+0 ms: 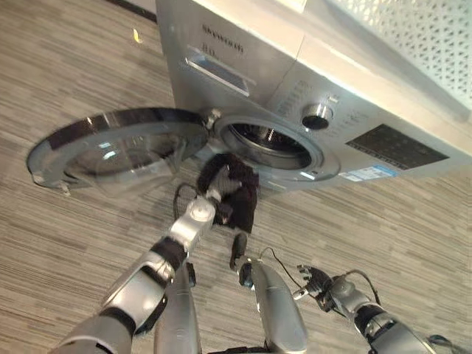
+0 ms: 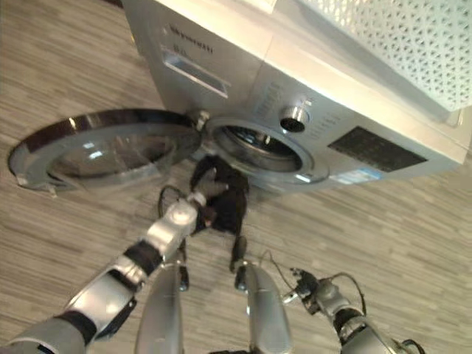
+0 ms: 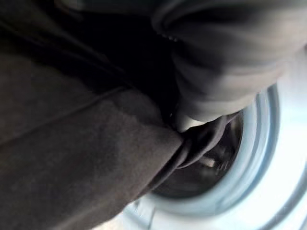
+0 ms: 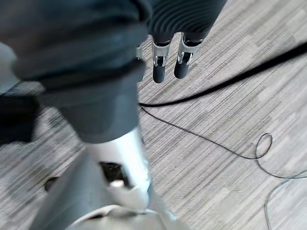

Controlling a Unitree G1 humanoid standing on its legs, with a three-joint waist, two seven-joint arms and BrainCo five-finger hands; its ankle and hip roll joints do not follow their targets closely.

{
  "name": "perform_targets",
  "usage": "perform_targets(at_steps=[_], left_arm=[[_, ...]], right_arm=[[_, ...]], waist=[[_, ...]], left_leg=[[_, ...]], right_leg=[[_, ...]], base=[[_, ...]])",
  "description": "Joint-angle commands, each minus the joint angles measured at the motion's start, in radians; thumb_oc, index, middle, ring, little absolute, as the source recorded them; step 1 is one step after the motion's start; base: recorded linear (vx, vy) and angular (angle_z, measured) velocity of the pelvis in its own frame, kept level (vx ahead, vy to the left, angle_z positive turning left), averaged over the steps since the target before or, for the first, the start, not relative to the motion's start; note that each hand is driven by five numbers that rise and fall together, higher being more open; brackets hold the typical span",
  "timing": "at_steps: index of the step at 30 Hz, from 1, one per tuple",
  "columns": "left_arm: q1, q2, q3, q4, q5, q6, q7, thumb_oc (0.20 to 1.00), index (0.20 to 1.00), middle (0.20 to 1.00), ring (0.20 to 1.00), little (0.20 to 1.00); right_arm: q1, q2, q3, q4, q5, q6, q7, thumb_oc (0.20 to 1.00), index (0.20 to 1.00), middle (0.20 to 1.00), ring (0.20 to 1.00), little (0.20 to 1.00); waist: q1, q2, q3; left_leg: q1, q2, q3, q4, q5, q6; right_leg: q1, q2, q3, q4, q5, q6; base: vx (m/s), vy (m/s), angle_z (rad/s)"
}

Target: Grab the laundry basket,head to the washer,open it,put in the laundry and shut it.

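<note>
The silver washer point(image 1: 295, 66) stands ahead with its round glass door point(image 1: 118, 147) swung wide open to the left. The dark drum opening point(image 1: 265, 144) is uncovered. My left hand point(image 1: 223, 193) is just below the opening's lower left rim, shut on a dark garment point(image 1: 242, 206) that hangs down from it toward the floor. In the left wrist view the dark cloth point(image 3: 72, 158) lies bunched close in front of the pale drum rim point(image 3: 249, 177). My right hand point(image 1: 316, 281) hangs low at the right, with relaxed fingers point(image 4: 159, 67) over the floor, holding nothing.
The open door sticks out low over the wood-look floor point(image 1: 398, 221) on the left. A white perforated panel point(image 1: 428, 37) sits beyond the washer's top at the upper right. A small yellow scrap point(image 1: 136, 34) lies on the floor far left.
</note>
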Motion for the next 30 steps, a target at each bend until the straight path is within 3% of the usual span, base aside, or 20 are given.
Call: perform_targets(at_steps=[1, 9, 14, 21, 27, 30], left_arm=[[-0.057, -0.061, -0.008, -0.005, 0.001, -0.092, 0.053, 0.2, 0.2, 0.2, 0.2, 0.2], [-0.161, -0.062, 0.031, 0.052, -0.02, -0.107, 0.113, 0.2, 0.2, 0.2, 0.2, 0.2], [-0.302, -0.027, 0.087, 0.115, -0.068, -0.132, 0.178, 0.2, 0.2, 0.2, 0.2, 0.2], [-0.448, -0.051, 0.131, 0.131, -0.154, -0.164, 0.223, 0.2, 0.2, 0.2, 0.2, 0.2], [-0.669, -0.006, 0.18, 0.169, -0.322, -0.202, 0.239, 0.2, 0.2, 0.2, 0.2, 0.2], [-0.76, -0.002, 0.248, 0.107, -0.484, -0.276, 0.268, 0.2, 0.2, 0.2, 0.2, 0.2]], right_arm=[[0.016, 0.033, 0.031, -0.032, 0.044, -0.035, -0.046, 1.0, 1.0, 1.0, 1.0, 1.0], [-0.012, 0.035, 0.074, -0.05, 0.001, -0.039, -0.079, 1.0, 1.0, 1.0, 1.0, 1.0], [-0.086, 0.021, 0.115, -0.132, -0.042, -0.045, -0.13, 1.0, 1.0, 1.0, 1.0, 1.0], [-0.118, 0.023, 0.138, -0.139, -0.066, -0.045, -0.161, 1.0, 1.0, 1.0, 1.0, 1.0], [-0.145, 0.0, 0.133, -0.147, -0.043, -0.045, -0.172, 1.0, 1.0, 1.0, 1.0, 1.0], [-0.147, -0.024, 0.109, -0.154, -0.027, -0.044, -0.194, 1.0, 1.0, 1.0, 1.0, 1.0]], waist=[[-0.013, 0.028, -0.118], [-0.049, 0.014, -0.112], [-0.089, -0.014, -0.086], [-0.127, -0.017, -0.06], [-0.165, -0.014, -0.063], [-0.186, -0.005, -0.055]], left_leg=[[-0.022, 0.087, -0.032, 0.108, -0.142, -0.027], [-0.112, 0.088, -0.038, 0.13, -0.147, -0.021], [-0.212, 0.116, -0.022, 0.209, -0.181, -0.011], [-0.245, 0.114, -0.035, 0.163, -0.179, -0.01], [-0.229, 0.129, -0.011, 0.091, -0.158, -0.031], [-0.214, 0.133, 0.008, 0.033, -0.136, -0.053]], right_leg=[[-0.097, -0.064, 0.039, -0.119, 0.077, 0.079], [-0.205, -0.049, 0.067, -0.093, 0.077, 0.066], [-0.318, -0.009, 0.115, -0.08, 0.103, 0.08], [-0.388, 0.015, 0.157, -0.133, 0.135, 0.094], [-0.41, 0.03, 0.177, -0.186, 0.156, 0.107], [-0.422, 0.034, 0.178, -0.213, 0.162, 0.116]], base=[[-0.06, -0.012, 0.05], [-0.04, -0.026, 0.0], [-0.05, 0.016, -0.17], [0.02, -0.019, -0.28], [0.04, -0.005, -0.1], [0.08, -0.037, -0.07]])
